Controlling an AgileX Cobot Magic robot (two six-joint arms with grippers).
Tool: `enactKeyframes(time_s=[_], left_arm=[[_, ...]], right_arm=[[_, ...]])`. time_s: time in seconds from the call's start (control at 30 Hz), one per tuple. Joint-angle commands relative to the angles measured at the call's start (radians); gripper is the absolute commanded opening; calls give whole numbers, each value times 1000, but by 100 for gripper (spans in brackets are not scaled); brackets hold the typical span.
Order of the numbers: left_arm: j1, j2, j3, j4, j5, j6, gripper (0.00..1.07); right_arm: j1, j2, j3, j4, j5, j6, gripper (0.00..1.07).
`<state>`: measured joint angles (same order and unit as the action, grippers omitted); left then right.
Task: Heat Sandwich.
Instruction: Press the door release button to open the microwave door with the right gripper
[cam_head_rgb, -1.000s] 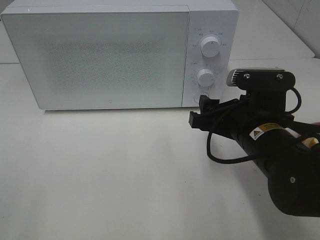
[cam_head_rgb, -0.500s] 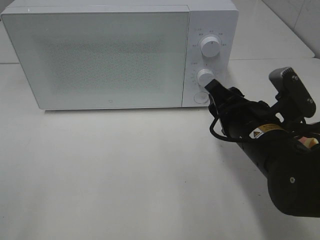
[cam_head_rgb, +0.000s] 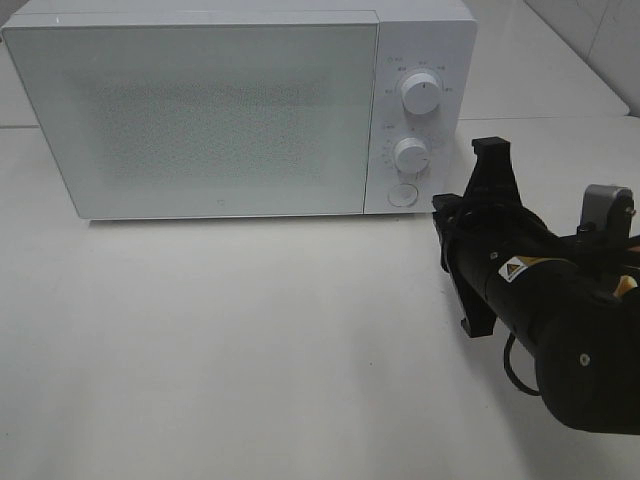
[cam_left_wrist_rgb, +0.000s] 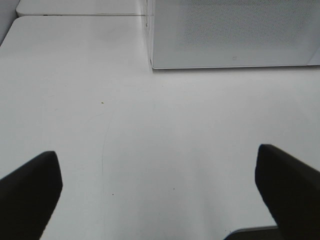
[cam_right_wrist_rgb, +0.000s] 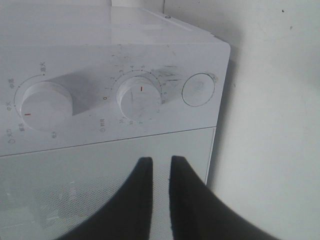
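Observation:
A white microwave (cam_head_rgb: 200, 110) stands at the back of the table with its door closed. It also shows in the left wrist view (cam_left_wrist_rgb: 235, 30) and the right wrist view (cam_right_wrist_rgb: 100, 50). My right gripper (cam_head_rgb: 442, 208) is rolled on its side just right of the control panel, near the round button (cam_head_rgb: 402, 194). In the right wrist view its fingers (cam_right_wrist_rgb: 159, 161) are almost together and hold nothing. My left gripper (cam_left_wrist_rgb: 160, 200) is open and empty over bare table. The sandwich is not in view.
The panel has an upper knob (cam_head_rgb: 420, 93) and a lower knob (cam_head_rgb: 411, 154). The white table (cam_head_rgb: 220, 340) spreads in front of the microwave. My right arm (cam_head_rgb: 560, 330) fills the right foreground.
My right gripper has rolled about a quarter turn and drawn back to the right from the control panel. The left arm's movement cannot be told.

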<state>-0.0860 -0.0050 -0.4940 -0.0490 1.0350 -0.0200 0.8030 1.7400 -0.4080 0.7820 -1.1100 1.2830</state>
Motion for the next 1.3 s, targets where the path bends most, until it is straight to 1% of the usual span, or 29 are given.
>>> enactKeyframes(time_s=[0.03,0.07,0.1,0.13,0.33,0.43,0.5,0.57,0.63,0.73,0.8,1.03,1.07,1.3], left_arm=[[-4,-16,2,-8,0,-1,98],[-4,-16,2,-8,0,-1,98],[-4,-16,2,-8,0,-1,98],[-4,-16,2,-8,0,-1,98],[-4,-16,2,-8,0,-1,98],[-4,-16,2,-8,0,-1,98],[-4,-16,2,-8,0,-1,98],[-4,-16,2,-8,0,-1,98],[-4,-16,2,-8,0,-1,98],[-4,-16,2,-8,0,-1,98],[-4,-16,2,-8,0,-1,98],[-4,-16,2,-8,0,-1,98],[-4,-16,2,-8,0,-1,98],[-4,-16,2,-8,0,-1,98]], right_arm=[[3,-2,1,-8,24,47,8],[3,-2,1,-8,24,47,8],[3,-2,1,-8,49,72,2],[3,-2,1,-8,60,82,0],[-1,-2,1,-3,133,86,0],[-3,-2,1,3,132,74,0],[-11,-2,-1,3,134,71,0],[-42,-2,-12,-9,158,60,0],[-70,-2,-34,-28,182,43,0],[-86,12,-51,-49,185,34,0],[-96,55,-84,-74,184,53,0],[-120,130,-152,-127,182,90,0],[-131,153,-180,-145,182,90,0],[-157,208,-247,-155,186,86,0]])
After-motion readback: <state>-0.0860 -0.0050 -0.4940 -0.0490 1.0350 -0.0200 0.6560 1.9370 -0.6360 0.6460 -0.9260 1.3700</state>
